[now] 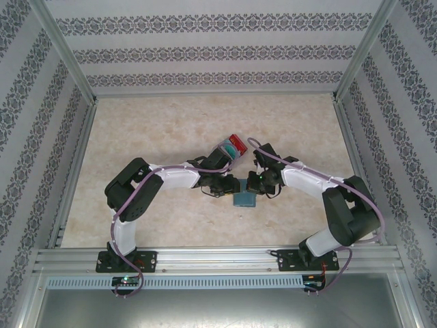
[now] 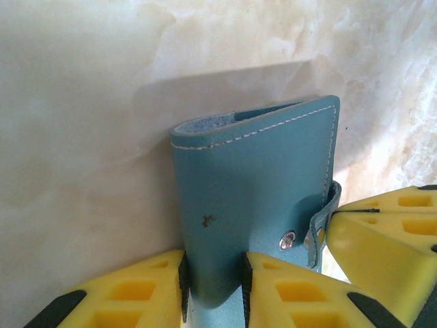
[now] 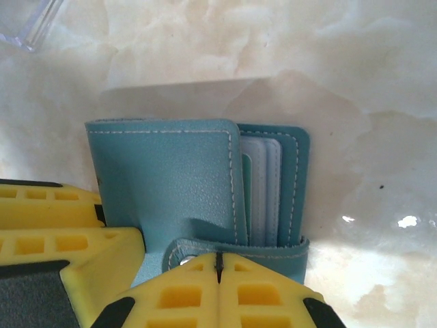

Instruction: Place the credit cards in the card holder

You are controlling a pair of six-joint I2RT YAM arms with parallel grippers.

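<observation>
The teal-blue stitched leather folding card holder [image 1: 244,200] sits at the centre of the overhead view, on the pale marbled table [image 1: 171,130] between both arms. In the left wrist view its long axis runs bottom to top, open edge uppermost. The left gripper [image 2: 213,281] is part open around its lower end. The right gripper [image 3: 218,273] is pinched fully together on its snap strap [image 3: 273,247].

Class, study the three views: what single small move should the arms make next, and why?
Probably the right gripper should pull the strap outward to swing the card holder open. The holder is folded, the left gripper straddles its edge, the right is shut on the strap, and the pockets barely show.
</observation>
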